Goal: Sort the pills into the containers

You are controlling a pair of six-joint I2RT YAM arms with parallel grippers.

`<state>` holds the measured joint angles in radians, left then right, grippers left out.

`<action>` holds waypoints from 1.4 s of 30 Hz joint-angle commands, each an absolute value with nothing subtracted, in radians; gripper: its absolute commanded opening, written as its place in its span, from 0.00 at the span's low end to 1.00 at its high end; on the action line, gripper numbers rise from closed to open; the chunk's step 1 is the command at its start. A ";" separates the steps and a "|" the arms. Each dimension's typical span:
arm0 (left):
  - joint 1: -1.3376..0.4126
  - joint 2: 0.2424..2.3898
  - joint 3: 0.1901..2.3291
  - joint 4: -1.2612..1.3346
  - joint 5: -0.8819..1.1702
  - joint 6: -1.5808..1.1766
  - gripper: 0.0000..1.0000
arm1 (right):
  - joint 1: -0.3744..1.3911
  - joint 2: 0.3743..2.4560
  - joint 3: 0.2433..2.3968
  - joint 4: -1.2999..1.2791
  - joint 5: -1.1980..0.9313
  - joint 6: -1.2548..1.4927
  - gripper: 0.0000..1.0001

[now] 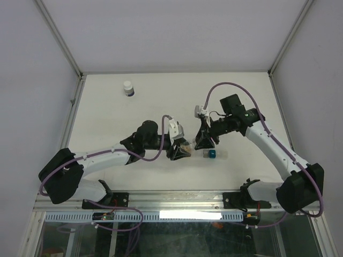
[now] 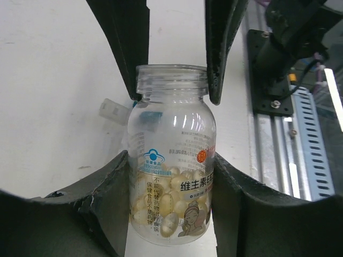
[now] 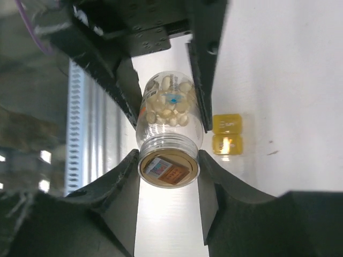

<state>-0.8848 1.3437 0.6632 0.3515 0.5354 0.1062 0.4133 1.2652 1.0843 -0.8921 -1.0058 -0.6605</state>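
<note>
From above, the left jaws and the right jaws meet in the middle of the table (image 1: 161,96) at a clear pill bottle (image 1: 187,146). The teal container (image 1: 213,155) sits just beside them. The left wrist view shows the left jaws pinching the bottle's body, with the yellow pills (image 2: 161,209) all inside. The right wrist view shows the right jaws hugging its neck, and the yellow container (image 3: 226,134) is close by. I think no pill is sorted yet, so all the sorting is left.

Bright, even light from above, faint shadows, glare on the clear bottle (image 2: 171,134), blurred near edges
</note>
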 commanded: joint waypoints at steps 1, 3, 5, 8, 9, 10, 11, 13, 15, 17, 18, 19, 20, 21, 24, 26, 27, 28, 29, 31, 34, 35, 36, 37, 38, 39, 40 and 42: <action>-0.832 1.397 0.721 0.411 0.830 -0.008 0.00 | 0.490 1.168 1.116 -0.888 -0.915 -1.053 0.00; -0.812 1.421 0.740 0.412 0.909 -0.029 0.00 | 0.514 1.099 1.057 -0.823 -0.868 -1.182 0.00; -0.803 1.470 0.758 0.411 0.951 -0.037 0.00 | 0.520 1.068 1.040 -0.784 -0.854 -1.231 0.00; -0.802 1.473 0.762 0.414 0.939 -0.030 0.00 | 0.517 1.088 1.073 -0.769 -0.883 -1.102 0.00; -0.802 1.463 0.758 0.416 0.911 -0.022 0.00 | 0.512 1.088 1.074 -0.761 -0.900 -1.044 0.19; -0.802 1.450 0.750 0.419 0.885 -0.013 0.00 | 0.506 1.084 1.073 -0.753 -0.921 -0.984 0.43; -0.802 1.438 0.740 0.426 0.855 -0.005 0.00 | 0.495 1.080 1.072 -0.748 -0.941 -0.925 0.66; -0.802 1.384 0.704 0.459 0.805 0.000 0.00 | 0.450 1.065 1.074 -0.750 -1.010 -0.820 0.98; -0.805 1.348 0.667 0.496 0.758 -0.001 0.00 | 0.386 1.058 1.079 -0.771 -1.107 -0.753 1.00; -0.814 1.316 0.635 0.525 0.697 -0.004 0.00 | 0.325 1.055 1.086 -0.801 -1.200 -0.709 0.99; -0.824 1.300 0.621 0.533 0.662 0.001 0.00 | 0.303 1.051 1.078 -0.795 -1.240 -0.672 0.99; -0.838 1.281 0.607 0.538 0.622 0.008 0.00 | 0.286 1.046 1.060 -0.757 -1.282 -0.583 1.00; -0.854 1.268 0.599 0.540 0.578 0.015 0.00 | 0.273 1.038 1.035 -0.711 -1.299 -0.513 1.00; -0.868 1.259 0.594 0.539 0.539 0.022 0.00 | 0.268 1.030 1.005 -0.651 -1.301 -0.446 0.99; -0.919 1.246 0.599 0.517 0.419 0.050 0.00 | 0.266 1.044 0.949 -0.550 -1.253 -0.320 0.97; -0.949 1.254 0.617 0.476 0.345 0.074 0.00 | 0.268 1.089 0.955 -0.573 -1.225 -0.312 0.95; -0.962 1.262 0.627 0.462 0.320 0.079 0.00 | 0.270 1.115 0.959 -0.583 -1.212 -0.304 0.93; -0.972 1.270 0.637 0.449 0.300 0.088 0.00 | 0.273 1.137 0.966 -0.598 -1.202 -0.308 0.91; -0.980 1.278 0.645 0.440 0.282 0.092 0.00 | 0.282 1.158 0.974 -0.615 -1.186 -0.309 0.90; -0.986 1.293 0.658 0.423 0.273 0.099 0.00 | 0.305 1.182 0.983 -0.639 -1.160 -0.322 0.87; -0.986 1.302 0.666 0.415 0.272 0.105 0.00 | 0.341 1.199 0.983 -0.650 -1.115 -0.317 0.82; -0.986 1.302 0.668 0.414 0.272 0.104 0.00 | 0.347 1.205 0.984 -0.653 -1.104 -0.317 0.80; -0.986 1.302 0.668 0.414 0.273 0.106 0.00 | 0.351 1.212 0.984 -0.660 -1.098 -0.320 0.79; -0.986 1.302 0.670 0.414 0.272 0.107 0.00 | 0.356 1.222 0.987 -0.666 -1.095 -0.327 0.77; -0.986 1.304 0.672 0.415 0.271 0.108 0.00 | 0.359 1.228 0.989 -0.672 -1.091 -0.328 0.75; -0.986 1.306 0.674 0.413 0.270 0.109 0.00 | 0.364 1.231 0.992 -0.678 -1.089 -0.333 0.73; -0.986 1.307 0.675 0.412 0.269 0.110 0.00 | 0.366 1.232 0.995 -0.683 -1.086 -0.336 0.72; -0.986 1.311 0.679 0.405 0.267 0.112 0.00 | 0.368 1.229 0.998 -0.687 -1.085 -0.340 0.69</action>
<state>-0.9821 1.3094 0.6258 0.3737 0.2878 0.0929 0.3595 1.2316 0.9546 -0.6712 -1.1004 -0.3412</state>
